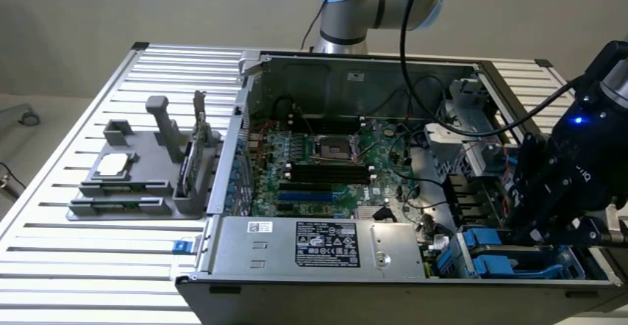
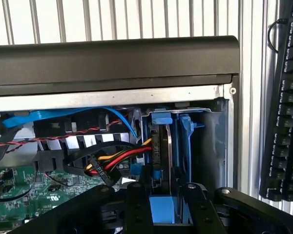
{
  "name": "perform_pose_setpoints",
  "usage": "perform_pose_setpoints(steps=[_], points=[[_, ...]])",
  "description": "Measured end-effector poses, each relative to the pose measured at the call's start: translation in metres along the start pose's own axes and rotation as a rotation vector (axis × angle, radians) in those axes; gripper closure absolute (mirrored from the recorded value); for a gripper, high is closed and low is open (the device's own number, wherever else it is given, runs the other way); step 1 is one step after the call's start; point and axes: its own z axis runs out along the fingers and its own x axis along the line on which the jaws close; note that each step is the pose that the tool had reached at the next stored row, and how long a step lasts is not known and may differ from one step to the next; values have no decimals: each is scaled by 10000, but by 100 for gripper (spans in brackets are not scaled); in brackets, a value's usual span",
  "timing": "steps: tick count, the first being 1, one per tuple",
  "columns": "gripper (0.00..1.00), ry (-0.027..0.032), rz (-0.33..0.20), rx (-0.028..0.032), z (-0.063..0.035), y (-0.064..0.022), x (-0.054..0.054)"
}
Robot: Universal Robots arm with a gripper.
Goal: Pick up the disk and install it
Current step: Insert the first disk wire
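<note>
Standing in bay: one disk (image 2: pixel 162 146)

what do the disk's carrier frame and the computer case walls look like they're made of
The disk's carrier frame looks like moulded blue plastic: even saturated colour, soft sheen. The computer case walls look like bare sheet metal: dull grey, folded edges, punched holes.

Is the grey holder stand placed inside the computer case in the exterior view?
No, the grey holder stand stands on the slatted table, outside the open computer case, on the exterior view's left of it.
</note>
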Motion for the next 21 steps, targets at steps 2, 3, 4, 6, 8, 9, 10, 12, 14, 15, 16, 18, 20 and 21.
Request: perform_pose_setpoints(steps=[2, 3, 4, 6, 8, 9, 10, 12, 14, 15, 16, 18, 20, 21], points=[[69, -2, 0, 47, -18, 0, -7], [69, -2, -1, 69, -28, 0, -10], [69, -5, 0, 86, -39, -1, -12], [69, -5, -1, 110, -56, -1, -18], [69, -9, -1, 122, -75, -2, -26], [69, -7, -2, 125, -85, -5, -34], [69, -4, -2, 126, -94, -10, -43], [69, -2, -2, 127, -114, -29, -61], [69, 9, -2, 127, -126, -65, -85], [69, 12, -2, 128, -130, -90, -99], [69, 15, -3, 128, -133, -119, -113], [69, 18, -4, 128, -138, -180, -139], [69, 22, -3, 128, -143, -235, -160], [71, 25, -3, 129, -146, -259, -170]])
